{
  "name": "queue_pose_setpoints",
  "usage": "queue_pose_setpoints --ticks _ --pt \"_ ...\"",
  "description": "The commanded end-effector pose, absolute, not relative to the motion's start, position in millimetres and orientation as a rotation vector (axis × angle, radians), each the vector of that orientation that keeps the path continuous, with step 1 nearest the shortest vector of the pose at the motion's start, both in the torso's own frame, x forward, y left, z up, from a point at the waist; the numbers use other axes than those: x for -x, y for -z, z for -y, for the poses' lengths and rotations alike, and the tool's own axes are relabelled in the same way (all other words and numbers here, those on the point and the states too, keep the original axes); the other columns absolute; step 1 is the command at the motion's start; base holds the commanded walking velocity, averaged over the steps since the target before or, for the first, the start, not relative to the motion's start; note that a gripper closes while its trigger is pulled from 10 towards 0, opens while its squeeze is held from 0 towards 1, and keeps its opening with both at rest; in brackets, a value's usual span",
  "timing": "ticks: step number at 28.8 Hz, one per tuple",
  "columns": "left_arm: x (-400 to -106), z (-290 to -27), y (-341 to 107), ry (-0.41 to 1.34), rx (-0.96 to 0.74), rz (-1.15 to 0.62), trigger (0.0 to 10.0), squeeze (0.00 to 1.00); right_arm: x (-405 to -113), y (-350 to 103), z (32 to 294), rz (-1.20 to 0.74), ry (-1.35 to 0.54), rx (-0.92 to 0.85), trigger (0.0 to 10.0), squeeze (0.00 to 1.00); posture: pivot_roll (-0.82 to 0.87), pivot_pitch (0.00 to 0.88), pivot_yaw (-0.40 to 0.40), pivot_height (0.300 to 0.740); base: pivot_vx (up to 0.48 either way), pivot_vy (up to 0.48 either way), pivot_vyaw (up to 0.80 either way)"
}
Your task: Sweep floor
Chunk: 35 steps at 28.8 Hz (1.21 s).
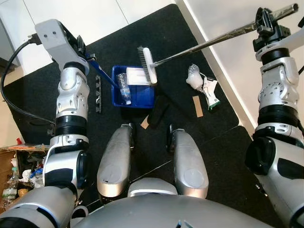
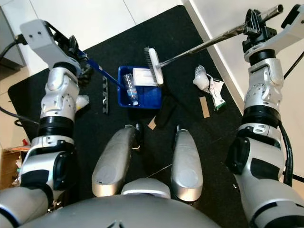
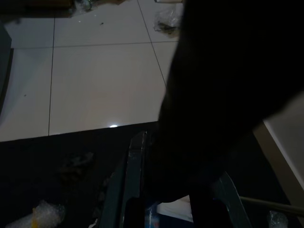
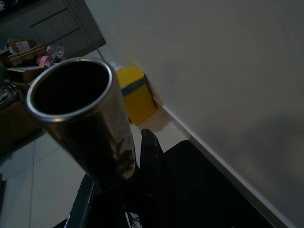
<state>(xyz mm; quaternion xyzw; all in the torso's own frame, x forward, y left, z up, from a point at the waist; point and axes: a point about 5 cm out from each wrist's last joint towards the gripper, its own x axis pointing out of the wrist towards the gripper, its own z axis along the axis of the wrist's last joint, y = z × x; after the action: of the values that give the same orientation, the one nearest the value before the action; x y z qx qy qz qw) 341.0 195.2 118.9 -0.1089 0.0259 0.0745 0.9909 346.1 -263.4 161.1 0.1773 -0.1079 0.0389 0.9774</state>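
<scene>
Black mat [image 1: 209,142] | right tool [image 1: 268,21] grips broom [image 1: 148,64] | left tool [image 1: 88,59] grips dustpan [image 1: 135,97]

Dustpan [image 1: 142,97] on mat [image 1: 190,33], just ahead of robot's feet. Bottle [image 1: 123,88] and flat packet [image 1: 137,76] inside dustpan. Broom head [image 1: 148,65] over dustpan's far right edge; broom handle [image 1: 213,39] slanting up right to right claw [image 1: 267,21]. Left claw [image 1: 84,53] on dustpan handle [image 1: 105,75], left of pan. Notched strip [image 1: 98,94] on mat left of dustpan. Crumpled wrapper [image 1: 194,76], carton [image 1: 212,95], cardboard strip [image 1: 197,106] on mat right of dustpan. Wall [image 1: 237,14] along mat's right edge.
</scene>
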Motion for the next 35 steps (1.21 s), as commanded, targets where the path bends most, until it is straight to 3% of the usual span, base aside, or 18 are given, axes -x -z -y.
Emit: queue_pose_setpoints --ticks 1,14,23,26,35 --pt "-343 -194 -131 -0.132 0.271 0.0 10.0 0.0 -345 -163 261 0.235 -0.098 -0.397 10.0 0.0 0.08 0.204 -0.003 0.74 0.0 0.0 0.0" --pt "-346 -198 -138 -0.151 0.306 0.01 10.0 0.0 -340 -218 279 0.389 -0.105 -0.298 10.0 0.0 0.07 0.201 -0.003 0.74 0.0 0.0 0.0" --pt "-356 -227 -156 -0.241 0.274 0.064 10.0 0.0 -333 -253 284 0.518 -0.108 -0.303 10.0 0.0 0.07 0.187 -0.009 0.74 0.0 0.0 0.0" --pt "-354 -240 -157 -0.291 0.23 0.057 10.0 0.0 -322 -264 304 0.582 -0.022 -0.339 10.0 0.0 0.07 0.182 -0.008 0.74 0.0 0.0 0.0" --pt "-351 -249 -153 -0.318 0.203 0.04 10.0 0.0 -300 -274 347 0.64 0.134 -0.365 10.0 0.0 0.07 0.163 -0.001 0.74 0.0 0.0 0.0"
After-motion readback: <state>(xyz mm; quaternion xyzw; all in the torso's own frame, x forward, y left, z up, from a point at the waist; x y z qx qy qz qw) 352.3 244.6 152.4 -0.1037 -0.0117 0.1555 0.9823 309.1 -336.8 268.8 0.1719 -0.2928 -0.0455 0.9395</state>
